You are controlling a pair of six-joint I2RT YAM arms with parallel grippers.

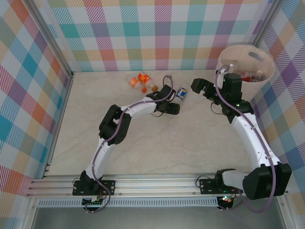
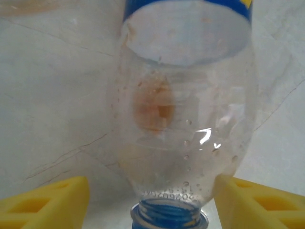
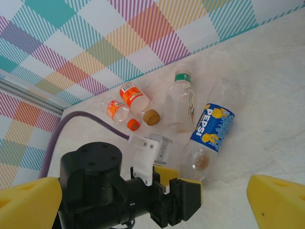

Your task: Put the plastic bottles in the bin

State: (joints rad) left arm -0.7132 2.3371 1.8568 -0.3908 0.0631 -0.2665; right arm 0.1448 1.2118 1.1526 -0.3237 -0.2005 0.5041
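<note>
Left gripper (image 2: 152, 207): fingers spread wide, one on each side of the Pepsi bottle (image 2: 183, 119), gripping nothing. The bottle lies flat on the table (image 2: 47, 95), neck end toward the left wrist camera, left of the bin (image 1: 267, 76). I'd ease forward so the pads meet the body rather than the tapering shoulder, then close gently. Clear plastic, blue label, brownish dregs and droplets inside; probably light, slick and easy to squash. Right gripper (image 1: 204, 87) hangs spread and empty between bottle and bin.

Pastel plaid walls (image 1: 157, 33) are enclosing a cream marbled tabletop (image 1: 157, 143); aluminium rails (image 1: 157, 183) are edging it under even light.
</note>
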